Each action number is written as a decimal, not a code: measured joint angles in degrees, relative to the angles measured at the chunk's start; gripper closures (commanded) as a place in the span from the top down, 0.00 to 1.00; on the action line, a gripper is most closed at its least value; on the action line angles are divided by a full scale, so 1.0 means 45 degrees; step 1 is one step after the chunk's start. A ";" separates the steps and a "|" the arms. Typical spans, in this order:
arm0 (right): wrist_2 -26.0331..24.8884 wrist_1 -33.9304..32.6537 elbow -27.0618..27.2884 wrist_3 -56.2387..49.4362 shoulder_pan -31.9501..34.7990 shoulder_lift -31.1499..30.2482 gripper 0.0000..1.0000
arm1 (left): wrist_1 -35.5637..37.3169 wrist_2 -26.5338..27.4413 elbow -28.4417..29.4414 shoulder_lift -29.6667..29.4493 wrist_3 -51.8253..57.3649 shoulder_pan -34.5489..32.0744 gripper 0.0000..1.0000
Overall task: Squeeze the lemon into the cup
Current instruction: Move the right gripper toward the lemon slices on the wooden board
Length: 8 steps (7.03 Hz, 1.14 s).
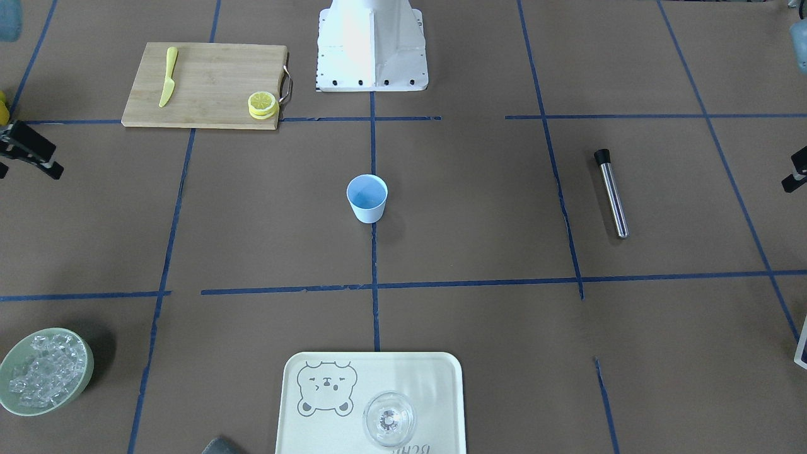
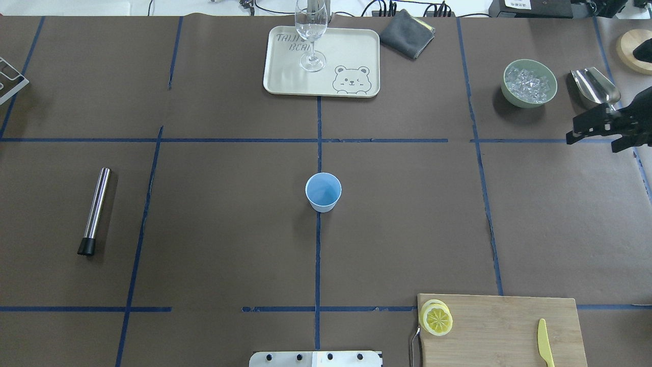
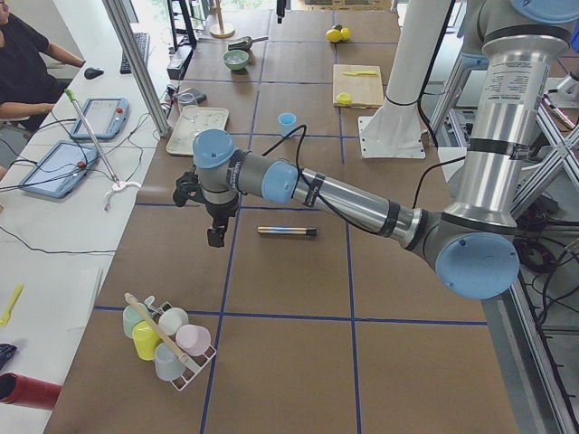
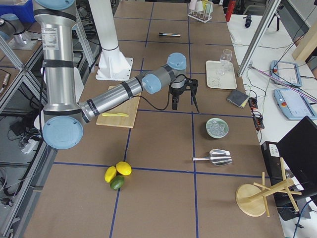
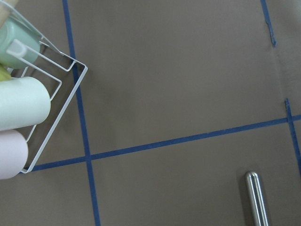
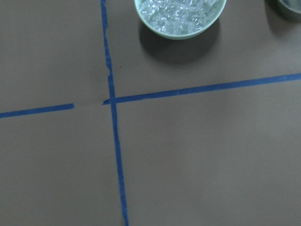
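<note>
Far left of the small pale blue tapered cup (image 2: 323, 191) lies a steel tube with a black cap (image 2: 95, 211). Bare brown paper surrounds the cup on all sides. Right of the cup, nearer the robot, a thin round yellow lemon slice (image 2: 437, 319) tops a stack at the corner of the bamboo cutting board (image 2: 509, 326). Farther right the right gripper (image 2: 593, 141) hovers with fingers spread, empty. The overhead view misses the left gripper (image 3: 201, 217), but the left view shows its fingers spread.
</note>
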 measured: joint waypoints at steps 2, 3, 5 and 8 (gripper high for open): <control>-0.1281 0.1226 0.0985 0.2898 -0.2377 -0.0401 1.00 | -0.0917 0.0057 0.0000 -0.0125 -0.1508 0.0840 1.00; -0.2401 0.1842 0.1469 0.4376 -0.3844 -0.0679 1.00 | -0.1259 0.0085 -0.0002 -0.0170 -0.2175 0.1219 1.00; -0.5306 0.2218 0.2069 0.6792 -0.7051 -0.0846 1.00 | -0.2078 0.0106 0.0001 -0.0208 -0.3569 0.2003 1.00; -0.8484 0.2272 0.2201 0.8827 -1.0650 -0.0844 1.00 | -0.3104 0.0485 0.0013 -0.0432 -0.5627 0.3334 1.00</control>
